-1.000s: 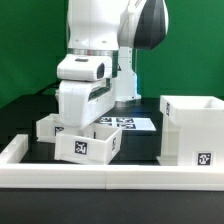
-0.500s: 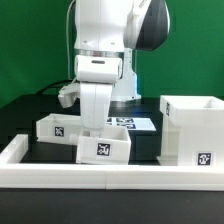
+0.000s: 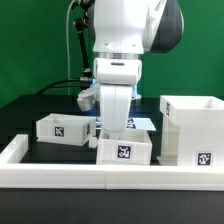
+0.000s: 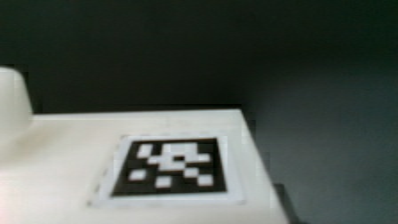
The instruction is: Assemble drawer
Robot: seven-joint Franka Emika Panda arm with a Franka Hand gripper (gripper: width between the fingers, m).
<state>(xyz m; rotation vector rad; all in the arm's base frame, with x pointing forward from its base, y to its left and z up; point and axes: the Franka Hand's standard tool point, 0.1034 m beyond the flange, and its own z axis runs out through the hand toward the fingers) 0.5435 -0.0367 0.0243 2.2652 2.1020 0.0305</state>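
Note:
My gripper (image 3: 118,136) reaches straight down into a small white drawer box (image 3: 124,152) with a black marker tag on its front, and is shut on its wall. The fingertips are hidden in the box. The box sits low, just to the exterior view's left of the big white open-topped drawer housing (image 3: 192,132). A second small drawer box (image 3: 60,129) stands further left. The wrist view shows only a white panel (image 4: 71,150) with a blurred tag (image 4: 173,165) against the dark table; no fingers show clearly.
A low white wall (image 3: 90,178) runs along the front and turns back at the left. The marker board (image 3: 140,123) lies behind the held box, near the robot's base. Cables hang behind the arm.
The arm has carried the small drawer box to the exterior view's right, from beside the left box to close by the big housing. The box now faces front squarely.

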